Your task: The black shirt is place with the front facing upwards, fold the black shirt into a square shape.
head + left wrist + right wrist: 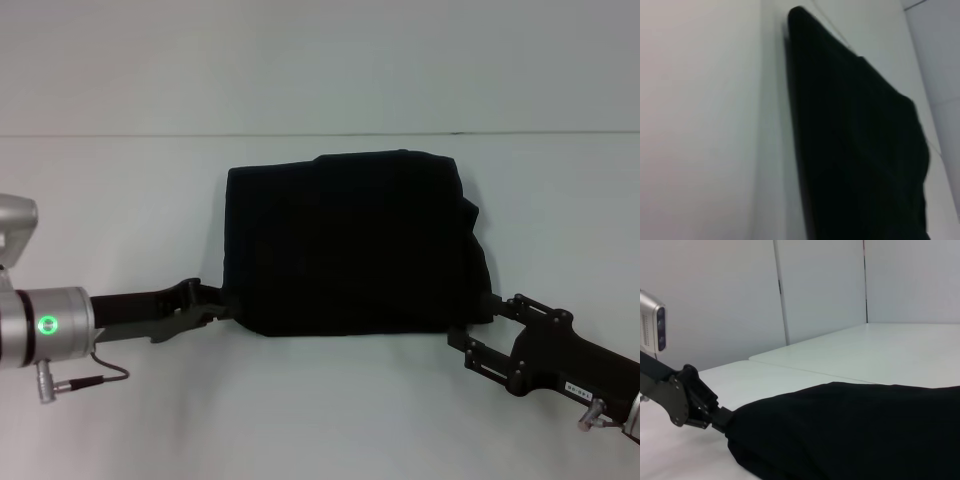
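The black shirt [350,245] lies mid-desk [120,200] as a near-square bundle, no lettering showing. The left claw [215,303] meets its corner at seven o'clock, the right claw [478,322] the corner at five o'clock; whether either pinches cloth I cannot tell. The fold looks nearly finished, at its last step. Next would likely be drawing both claws clear without dragging the layers.

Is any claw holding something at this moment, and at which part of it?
It cannot be told for sure. The left claw meets the black shirt at its near left corner and the right claw at its near right corner, but the cloth hides the fingertips.
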You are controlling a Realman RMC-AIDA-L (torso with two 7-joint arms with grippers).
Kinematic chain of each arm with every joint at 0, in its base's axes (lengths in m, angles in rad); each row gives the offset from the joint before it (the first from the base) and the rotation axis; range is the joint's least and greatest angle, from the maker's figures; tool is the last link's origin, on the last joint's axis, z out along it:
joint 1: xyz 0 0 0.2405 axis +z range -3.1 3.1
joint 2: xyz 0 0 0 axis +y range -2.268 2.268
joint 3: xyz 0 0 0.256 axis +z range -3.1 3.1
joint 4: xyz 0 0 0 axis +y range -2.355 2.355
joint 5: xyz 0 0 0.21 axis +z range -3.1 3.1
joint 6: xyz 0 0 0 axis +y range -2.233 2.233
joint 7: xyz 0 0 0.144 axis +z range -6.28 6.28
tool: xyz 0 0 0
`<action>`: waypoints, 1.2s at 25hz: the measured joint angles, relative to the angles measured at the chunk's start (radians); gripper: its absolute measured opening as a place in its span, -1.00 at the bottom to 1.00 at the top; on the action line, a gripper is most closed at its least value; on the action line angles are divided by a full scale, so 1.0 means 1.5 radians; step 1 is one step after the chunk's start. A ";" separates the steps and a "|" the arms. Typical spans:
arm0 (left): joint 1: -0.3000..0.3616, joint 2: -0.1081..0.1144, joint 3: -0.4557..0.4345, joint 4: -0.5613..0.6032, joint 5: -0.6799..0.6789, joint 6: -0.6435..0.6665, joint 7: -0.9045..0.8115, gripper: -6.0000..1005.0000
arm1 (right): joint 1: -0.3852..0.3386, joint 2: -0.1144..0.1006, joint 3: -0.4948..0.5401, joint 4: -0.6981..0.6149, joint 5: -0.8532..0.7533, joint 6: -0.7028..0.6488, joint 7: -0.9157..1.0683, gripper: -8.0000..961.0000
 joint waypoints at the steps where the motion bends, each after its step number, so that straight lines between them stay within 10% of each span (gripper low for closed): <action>1: 0.002 0.002 -0.009 0.001 0.000 0.010 0.014 -0.60 | 0.000 0.000 0.000 -0.001 0.000 0.000 0.000 0.47; 12: 0.082 0.000 -0.198 0.084 -0.002 0.199 0.343 -0.41 | 0.001 0.000 0.000 -0.005 0.001 -0.018 -0.002 0.47; 19: 0.140 -0.036 -0.203 0.156 0.010 0.264 0.635 0.43 | 0.001 -0.001 -0.006 -0.037 -0.004 -0.034 -0.004 0.47; 30: 0.179 -0.072 -0.189 0.147 0.088 0.241 0.748 0.75 | -0.016 -0.003 -0.021 -0.045 -0.077 -0.040 -0.007 0.47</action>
